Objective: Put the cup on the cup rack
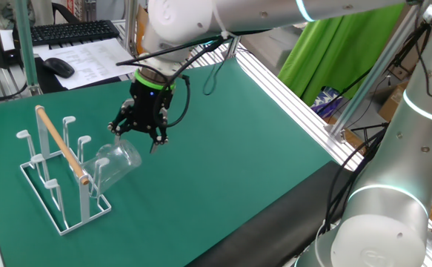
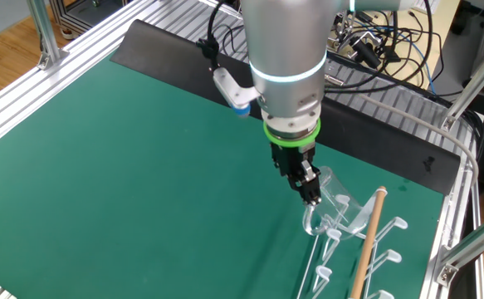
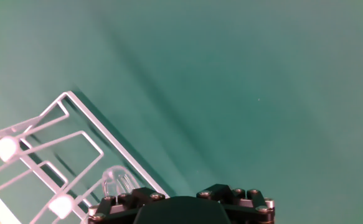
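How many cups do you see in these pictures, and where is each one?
1. The clear cup sits tilted on a peg at the near end of the white cup rack, just below the open gripper. No other cup shows.

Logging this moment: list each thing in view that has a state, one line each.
cup: tilted on a peg of the rack, mouth toward the rack, not gripped.
cup rack: upright on the green mat, wooden handle on top, other pegs bare.
gripper: open, just above the cup's base.
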Action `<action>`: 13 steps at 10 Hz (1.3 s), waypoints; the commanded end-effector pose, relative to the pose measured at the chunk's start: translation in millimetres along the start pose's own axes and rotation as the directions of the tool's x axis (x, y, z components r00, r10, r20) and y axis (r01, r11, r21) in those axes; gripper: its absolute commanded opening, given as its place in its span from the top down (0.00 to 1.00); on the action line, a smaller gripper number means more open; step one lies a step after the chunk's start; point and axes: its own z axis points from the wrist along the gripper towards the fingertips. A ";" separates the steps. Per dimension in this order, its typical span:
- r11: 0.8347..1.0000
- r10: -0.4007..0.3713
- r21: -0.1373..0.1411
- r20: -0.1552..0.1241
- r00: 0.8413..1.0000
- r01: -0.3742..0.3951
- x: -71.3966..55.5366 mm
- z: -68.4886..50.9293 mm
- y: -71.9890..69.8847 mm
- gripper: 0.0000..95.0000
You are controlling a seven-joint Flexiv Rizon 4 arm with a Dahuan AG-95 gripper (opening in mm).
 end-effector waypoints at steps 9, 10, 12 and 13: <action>1.000 0.014 -0.010 0.003 1.000 -0.014 11.3 6.9 -2.8 0.20; 1.000 0.014 -0.011 0.004 1.000 -0.014 12.6 8.0 -2.9 0.20; 0.999 0.023 -0.045 -0.013 1.000 -0.023 14.0 10.9 -1.4 0.40; 0.998 0.026 -0.051 -0.016 1.000 -0.027 14.3 11.3 -0.8 0.40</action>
